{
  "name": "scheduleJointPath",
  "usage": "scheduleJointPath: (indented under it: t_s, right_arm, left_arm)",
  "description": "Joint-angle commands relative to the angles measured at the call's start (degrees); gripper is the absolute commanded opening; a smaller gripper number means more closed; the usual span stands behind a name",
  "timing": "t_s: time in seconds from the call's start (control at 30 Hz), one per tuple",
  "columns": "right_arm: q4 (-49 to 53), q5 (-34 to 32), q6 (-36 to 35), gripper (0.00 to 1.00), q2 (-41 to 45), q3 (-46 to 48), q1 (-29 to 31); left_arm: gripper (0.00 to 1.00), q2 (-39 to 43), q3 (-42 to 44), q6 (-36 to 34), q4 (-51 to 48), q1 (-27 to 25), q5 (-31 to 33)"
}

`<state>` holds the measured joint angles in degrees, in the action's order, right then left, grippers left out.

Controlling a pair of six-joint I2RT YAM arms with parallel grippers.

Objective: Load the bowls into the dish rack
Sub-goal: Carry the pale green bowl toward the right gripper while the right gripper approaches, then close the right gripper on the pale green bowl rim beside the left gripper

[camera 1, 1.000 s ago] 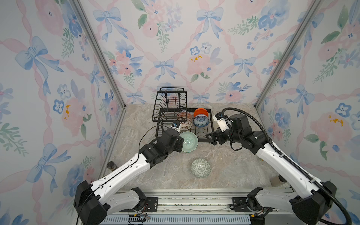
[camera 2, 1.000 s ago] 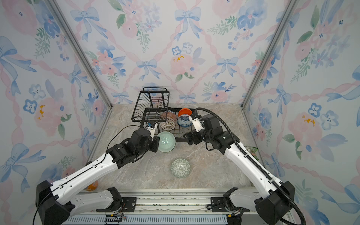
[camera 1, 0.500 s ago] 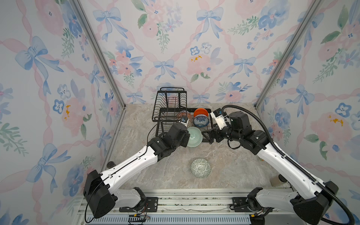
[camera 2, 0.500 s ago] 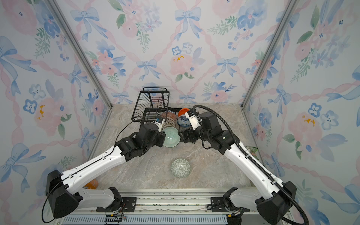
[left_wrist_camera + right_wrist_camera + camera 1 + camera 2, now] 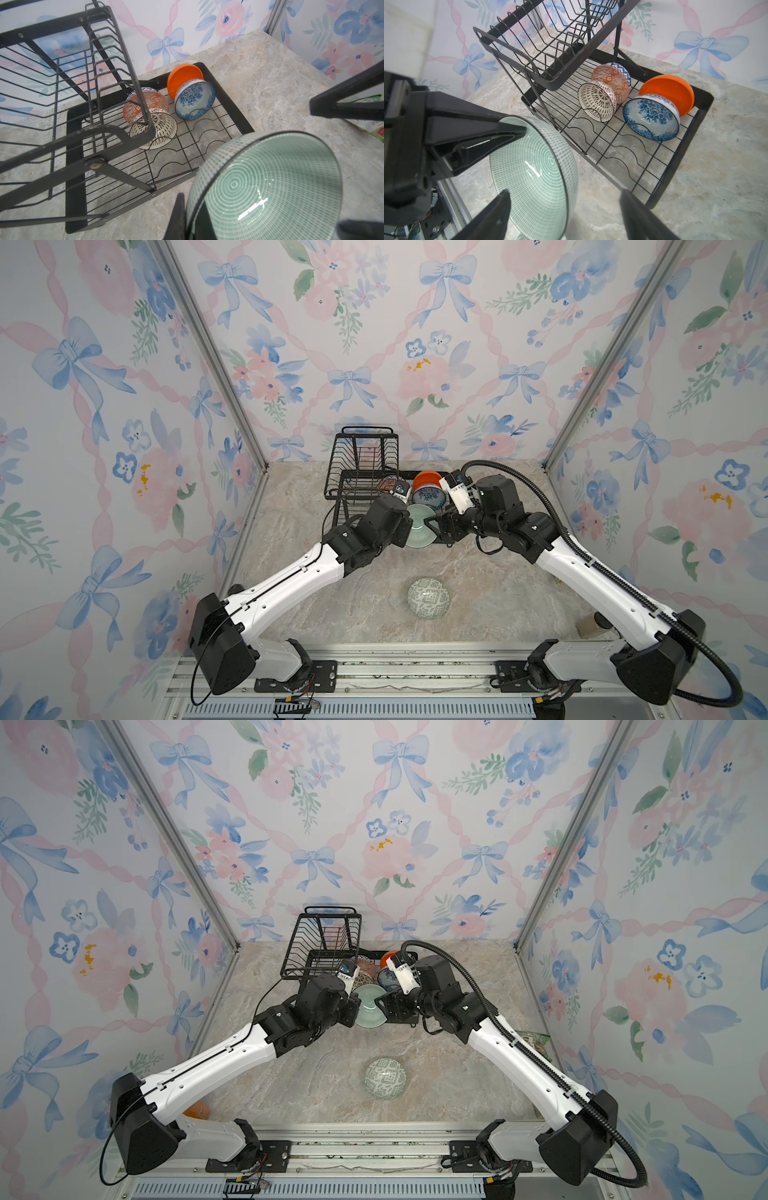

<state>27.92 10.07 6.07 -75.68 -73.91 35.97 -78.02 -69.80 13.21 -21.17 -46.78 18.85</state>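
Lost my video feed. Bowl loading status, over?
Left gripper shut on mint bowl rim, near dish rack front edge. Right gripper open, fingers astride it. Nothing in the way; geometric bowl on table.

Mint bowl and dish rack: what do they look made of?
Mint bowl: probably glazed ceramic; glossy highlights inside, fine printed rings. Dish rack: apparently metal wire and flat bar, matte black coating, scuffed pale along the upper tier's edge.
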Motion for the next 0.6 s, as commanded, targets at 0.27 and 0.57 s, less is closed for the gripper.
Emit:
scheduleJointPath:
  t_s: [0.27, 0.57]
  right_arm:
    - [2.00, -2.80, 0.01, 0.47, -2.20, -2.33, 1.10]
    - [3.08, -4.61, -0.55, 0.40, -3.71, -2.74, 1.46]
  left_arm:
    - [0.00, -0.21, -2.71, -1.00, 3.70, -0.76, 0.22]
    - [0.00, -0.19, -2.75, -0.91, 3.99, -0.85, 0.40]
